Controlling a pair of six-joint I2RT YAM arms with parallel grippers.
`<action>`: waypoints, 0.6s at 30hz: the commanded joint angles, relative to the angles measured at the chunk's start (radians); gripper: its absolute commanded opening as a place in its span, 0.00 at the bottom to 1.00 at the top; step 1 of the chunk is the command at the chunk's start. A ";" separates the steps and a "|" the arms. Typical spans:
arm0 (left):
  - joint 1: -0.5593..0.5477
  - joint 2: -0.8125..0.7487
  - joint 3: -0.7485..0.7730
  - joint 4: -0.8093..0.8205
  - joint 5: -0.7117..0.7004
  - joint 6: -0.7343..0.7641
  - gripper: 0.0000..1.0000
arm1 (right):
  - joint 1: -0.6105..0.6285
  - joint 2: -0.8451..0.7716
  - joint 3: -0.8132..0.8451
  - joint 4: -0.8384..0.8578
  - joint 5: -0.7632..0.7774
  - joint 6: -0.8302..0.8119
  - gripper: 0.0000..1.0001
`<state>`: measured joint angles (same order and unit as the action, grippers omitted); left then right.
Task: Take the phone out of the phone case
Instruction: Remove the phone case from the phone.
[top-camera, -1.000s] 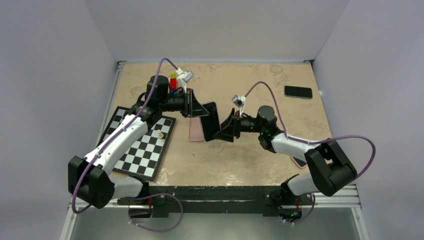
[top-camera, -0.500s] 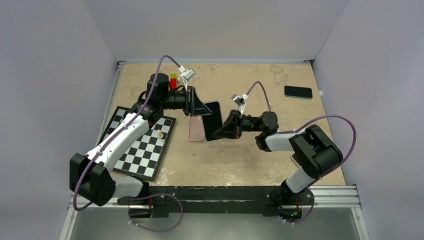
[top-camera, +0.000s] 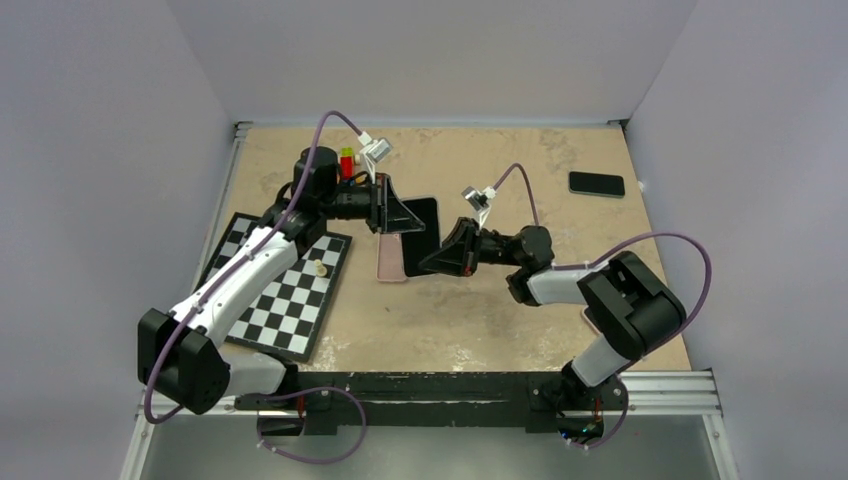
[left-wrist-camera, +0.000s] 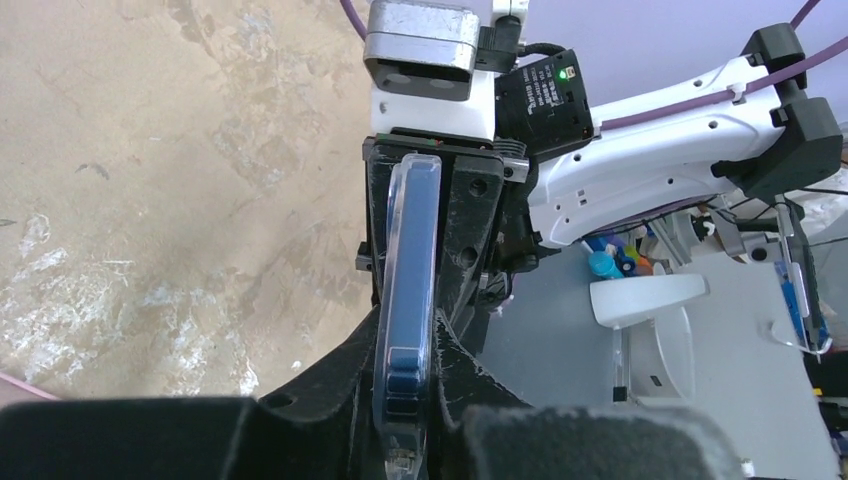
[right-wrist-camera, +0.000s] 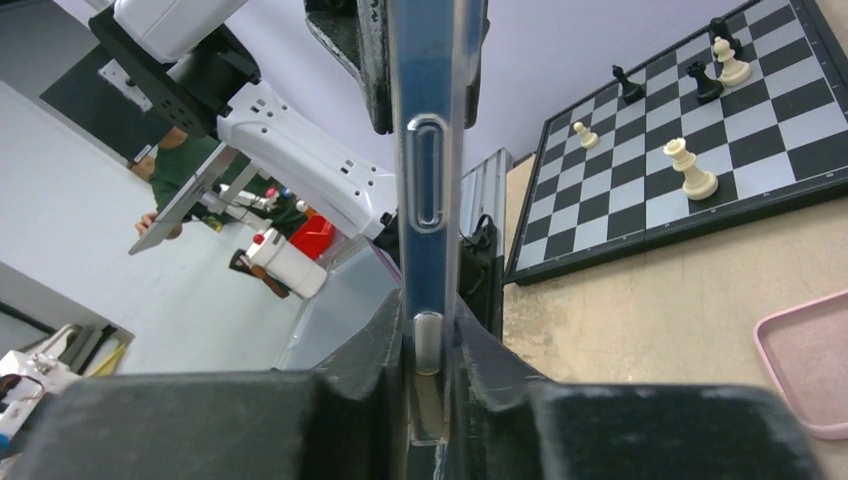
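Left and right jaws clench the cased phone (top-camera: 422, 225) (midair above the surface (top-camera: 500, 310)); a slipping grip could drop it.

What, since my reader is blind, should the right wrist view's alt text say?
A phone in a clear case, seen edge-on, is clamped by the right gripper below and the left gripper above. Behind: a chessboard with pieces and part of a pink case on the table.

A cased phone (top-camera: 425, 232) is held roughly flat above the table, hemmed in by the left gripper (top-camera: 404, 220) on its left and the right gripper (top-camera: 433, 262) on its right. Just below it lies a pink case (top-camera: 391, 264). Further left is a chessboard (top-camera: 270, 305) with pieces. The bare table (top-camera: 450, 320) nearer us is open.
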<state>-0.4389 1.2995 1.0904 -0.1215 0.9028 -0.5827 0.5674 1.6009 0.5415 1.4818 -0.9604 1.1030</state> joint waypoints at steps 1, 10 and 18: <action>-0.003 -0.050 0.003 0.060 -0.018 -0.013 0.00 | 0.015 -0.066 0.009 -0.072 0.021 -0.140 0.27; -0.004 -0.069 -0.006 0.139 0.058 -0.021 0.00 | 0.012 -0.162 -0.063 -0.121 -0.201 -0.225 0.46; -0.004 -0.062 -0.006 0.167 0.102 -0.025 0.00 | 0.011 -0.301 -0.031 -0.454 -0.206 -0.445 0.44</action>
<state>-0.4416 1.2678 1.0786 -0.0540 0.9592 -0.5964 0.5758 1.3708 0.4801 1.1748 -1.1267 0.8032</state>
